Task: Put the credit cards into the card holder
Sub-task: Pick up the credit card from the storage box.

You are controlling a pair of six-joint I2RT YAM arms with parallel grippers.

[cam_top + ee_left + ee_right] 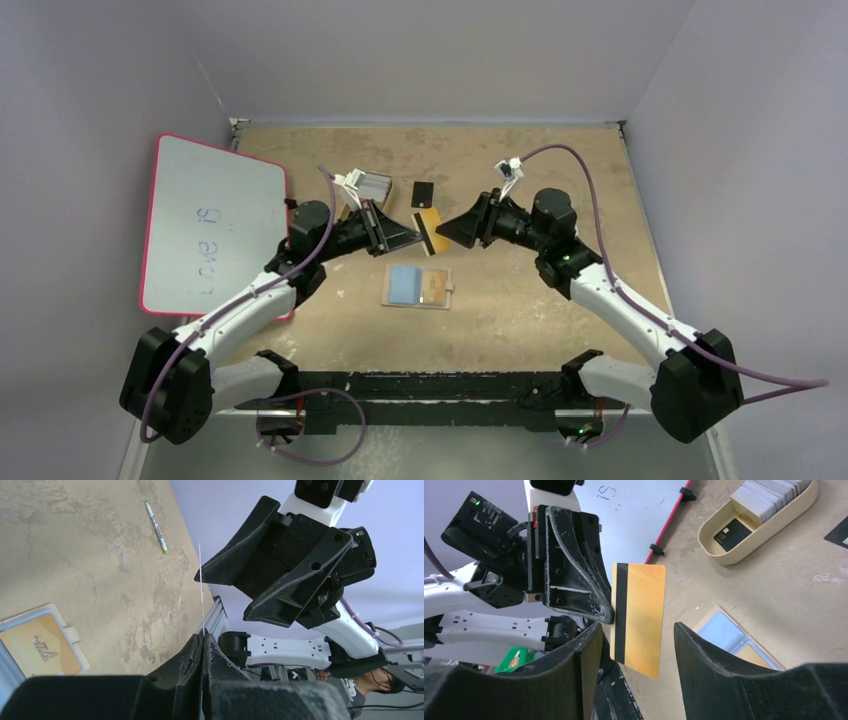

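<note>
Orange-gold credit card [638,620] sits clenched edgewise in the left end effector [605,614]. Right end effector [447,229] faces it, released; card holder [417,287] lies open.

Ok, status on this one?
Left gripper shut on gold card. Right gripper open, facing it. Card holder open below. Nothing in the way.

Held upright in air: orange-gold card [644,615], black stripe. Lying open flat: card holder [417,287], blue-grey pockets up. Black card [422,192] flat beyond.

White arms [240,312] w/ blk joints [690,385], blk jaws, purple cables [790,386]
</note>
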